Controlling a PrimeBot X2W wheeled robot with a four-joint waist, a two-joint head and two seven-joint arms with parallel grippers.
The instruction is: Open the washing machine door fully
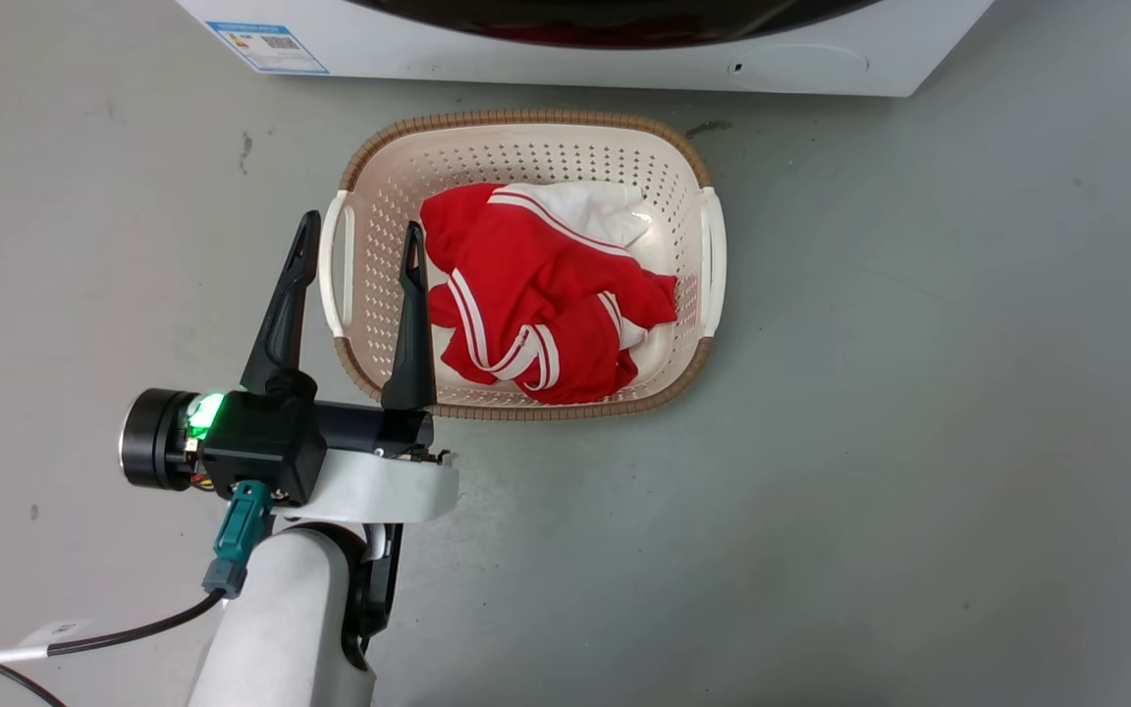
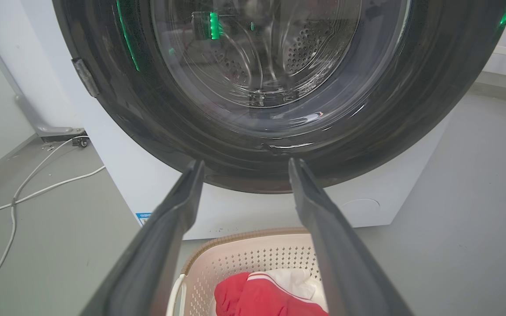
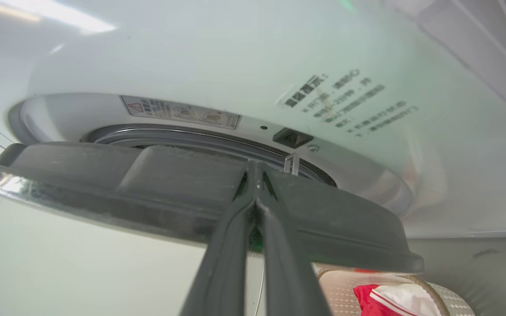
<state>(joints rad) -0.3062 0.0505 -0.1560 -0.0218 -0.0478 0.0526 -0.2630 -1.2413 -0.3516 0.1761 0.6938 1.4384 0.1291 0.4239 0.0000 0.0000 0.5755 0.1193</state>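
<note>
1. While the left gripper [image 1: 362,226] is hanging over the grey floor [image 1: 919,393], its two long dark fingers are spreading wide and gripping nothing.
2. Seen from the head camera, one of its fingers is lying across the floor just outside the left handle of the cream perforated plastic laundry basket [image 1: 516,120], and the other is lying across the basket's inside.
3. That basket is sitting just in front of the white boxy washing machine [image 1: 575,59] and is holding a crumpled red garment with white stripes [image 1: 526,285].
4. The large round glossy black washing machine door [image 2: 169,131] is facing the left wrist camera, and the perforated steel drum is showing through its clear glass bowl [image 2: 257,57].
5. Seen from the right wrist, the door is standing slightly ajar from the machine's front, and the grey rubber gasket [image 3: 169,136] is showing in the gap.
6. The right gripper [image 3: 253,166] is pressing its fingers together, tips meeting at the door's grey inner rim; whether they are pinching any part of it, I cannot tell.
7. Thin white cables [image 2: 29,193] are trailing over the floor beside the machine.
</note>
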